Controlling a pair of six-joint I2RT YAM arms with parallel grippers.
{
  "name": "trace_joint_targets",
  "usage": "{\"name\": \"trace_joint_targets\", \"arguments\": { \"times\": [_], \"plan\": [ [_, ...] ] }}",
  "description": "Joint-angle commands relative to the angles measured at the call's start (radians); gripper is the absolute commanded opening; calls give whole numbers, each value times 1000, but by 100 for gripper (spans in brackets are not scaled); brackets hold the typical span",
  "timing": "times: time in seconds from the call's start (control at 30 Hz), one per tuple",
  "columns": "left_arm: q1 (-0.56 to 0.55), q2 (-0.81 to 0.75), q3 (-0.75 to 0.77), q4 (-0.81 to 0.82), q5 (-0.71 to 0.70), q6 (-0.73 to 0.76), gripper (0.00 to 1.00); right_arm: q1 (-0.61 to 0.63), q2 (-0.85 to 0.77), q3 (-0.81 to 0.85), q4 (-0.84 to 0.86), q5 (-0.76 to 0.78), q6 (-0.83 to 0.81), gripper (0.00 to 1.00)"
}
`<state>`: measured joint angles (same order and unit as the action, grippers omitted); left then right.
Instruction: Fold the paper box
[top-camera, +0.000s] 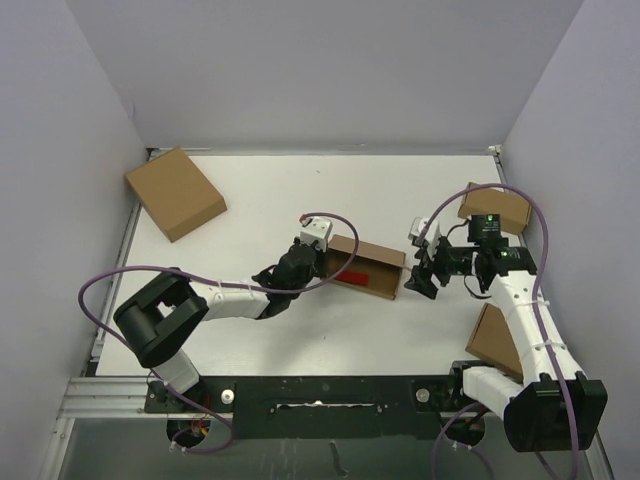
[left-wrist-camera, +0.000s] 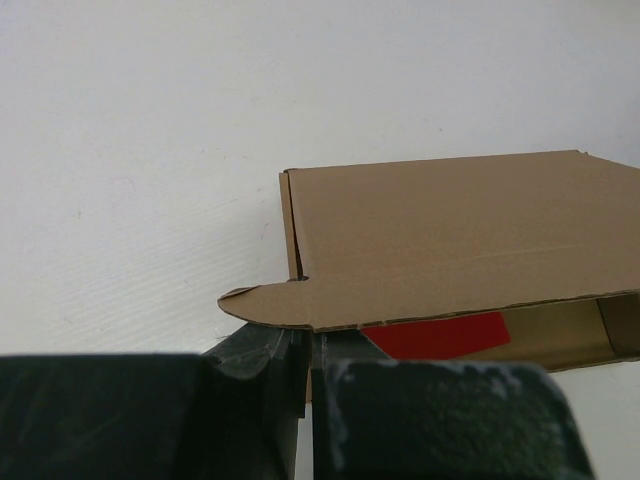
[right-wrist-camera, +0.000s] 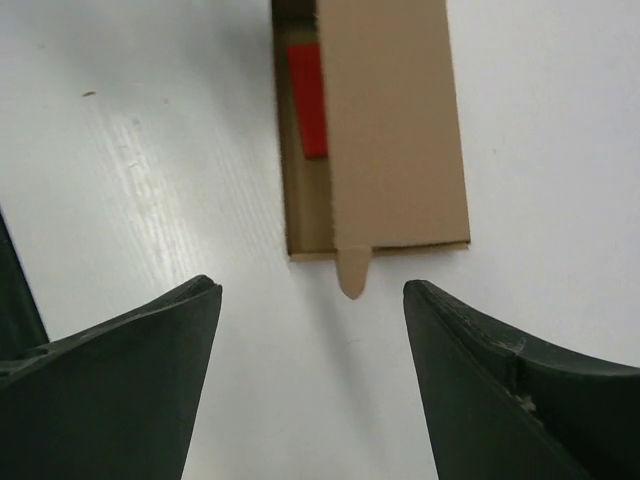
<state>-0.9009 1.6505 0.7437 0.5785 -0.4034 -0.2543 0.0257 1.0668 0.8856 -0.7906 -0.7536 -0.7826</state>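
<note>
Okay, starting at the far left of the white table (top-camera: 300, 190): a closed brown cardboard box (top-camera: 175, 192) lies at an angle near the back corner, well apart from the action. Moving in, the left arm reaches across to the centre, and the left gripper (left-wrist-camera: 307, 345) is at the left end of the paper box (top-camera: 368, 266). Its fingers (left-wrist-camera: 260, 350) are pressed together, and from the wrist view a thin sliver of cardboard shows between them, right under the lid's rounded corner tab. The paper box itself lies mid-table between the two grippers, long and shallow. Its lid panel leans over the tray without lying flat, so a gap runs along the front. Through that gap you can see the small red block (left-wrist-camera: 435, 335) lying inside. Over to the right end now: a rounded tab (right-wrist-camera: 352, 275) pokes out past the box's edge, and the right gripper (right-wrist-camera: 310, 288) hangs just short of it, jaws spread wide with only bare table between them, touching nothing. Further right, a second brown box (top-camera: 495, 207) lies beyond the right arm, and a third one (top-camera: 493, 337) sits near the front edge, partly hidden by that arm.
</note>
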Motion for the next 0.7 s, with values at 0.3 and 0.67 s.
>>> {"name": "trace_joint_targets", "arguments": {
  "times": [0.3, 0.67],
  "plan": [
    [-12, -32, 35, 8, 32, 3, 0, 55, 199, 295, -69, -368, 199, 62],
    [-15, -38, 32, 13, 40, 6, 0, 121, 484, 376, 0, -209, 420, 24]
  ]
}}
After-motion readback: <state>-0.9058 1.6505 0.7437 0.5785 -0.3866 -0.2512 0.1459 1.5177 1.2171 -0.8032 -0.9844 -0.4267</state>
